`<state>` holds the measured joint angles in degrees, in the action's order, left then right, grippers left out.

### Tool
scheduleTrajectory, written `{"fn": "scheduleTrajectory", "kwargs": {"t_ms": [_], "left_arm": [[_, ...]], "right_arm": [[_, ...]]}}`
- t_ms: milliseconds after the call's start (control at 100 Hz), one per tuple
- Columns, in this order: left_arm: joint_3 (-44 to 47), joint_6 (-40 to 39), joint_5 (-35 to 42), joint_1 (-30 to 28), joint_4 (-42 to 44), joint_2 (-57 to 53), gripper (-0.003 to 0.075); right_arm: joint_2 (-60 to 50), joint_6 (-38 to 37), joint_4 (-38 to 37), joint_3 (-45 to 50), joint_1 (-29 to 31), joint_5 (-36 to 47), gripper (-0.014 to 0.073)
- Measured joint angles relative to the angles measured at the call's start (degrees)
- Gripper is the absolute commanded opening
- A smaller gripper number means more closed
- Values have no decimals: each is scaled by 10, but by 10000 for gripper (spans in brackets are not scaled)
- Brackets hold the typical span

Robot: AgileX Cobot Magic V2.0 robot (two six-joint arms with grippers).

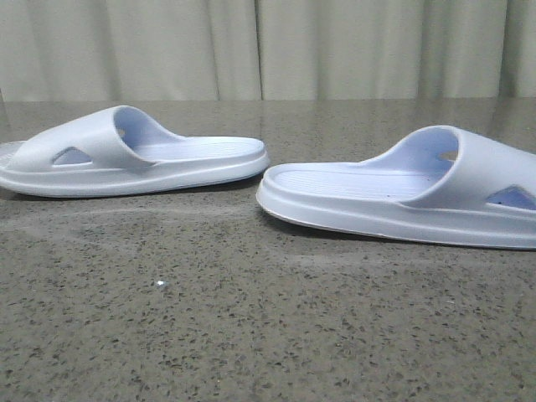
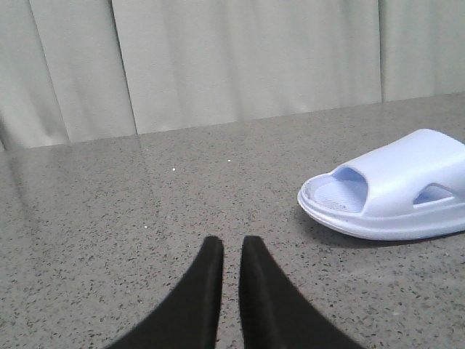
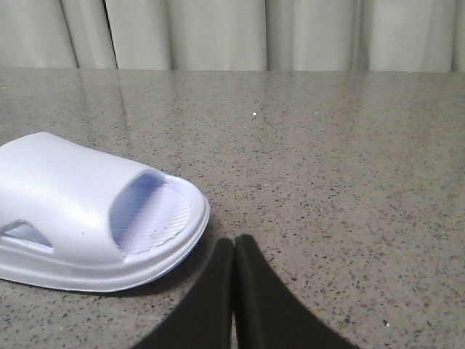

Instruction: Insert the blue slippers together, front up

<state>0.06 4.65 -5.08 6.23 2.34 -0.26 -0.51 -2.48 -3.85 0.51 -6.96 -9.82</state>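
We see the two blue slippers lying sole-down on the speckled grey tabletop [image 1: 251, 318], close to each other, with a pale curtain [image 1: 268, 46] hanging behind. In the front view the left slipper [image 1: 134, 159] sits farther back on the left, its strap toward the left edge and its heel end pointing toward the middle. The right slipper [image 1: 410, 197] lies nearer on the right, its strap at the right edge and its ribbed footbed facing the middle, so the two heel ends nearly meet.

Our left gripper [image 2: 231, 251] hovers over bare tabletop with its black fingers nearly together, a thin slit between them, gripping nothing. Our right gripper [image 3: 234, 251] has its fingers pressed together, also empty, just beside the open end of the right slipper.
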Motion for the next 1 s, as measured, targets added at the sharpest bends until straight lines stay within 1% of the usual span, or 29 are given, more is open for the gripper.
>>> {"fn": "scheduleTrajectory", "kwargs": {"t_ms": [1000], "left_arm": [[0, 0, 0, 0, 0, 0, 16]], "right_arm": [[0, 0, -11, 0, 0, 0, -107]]}}
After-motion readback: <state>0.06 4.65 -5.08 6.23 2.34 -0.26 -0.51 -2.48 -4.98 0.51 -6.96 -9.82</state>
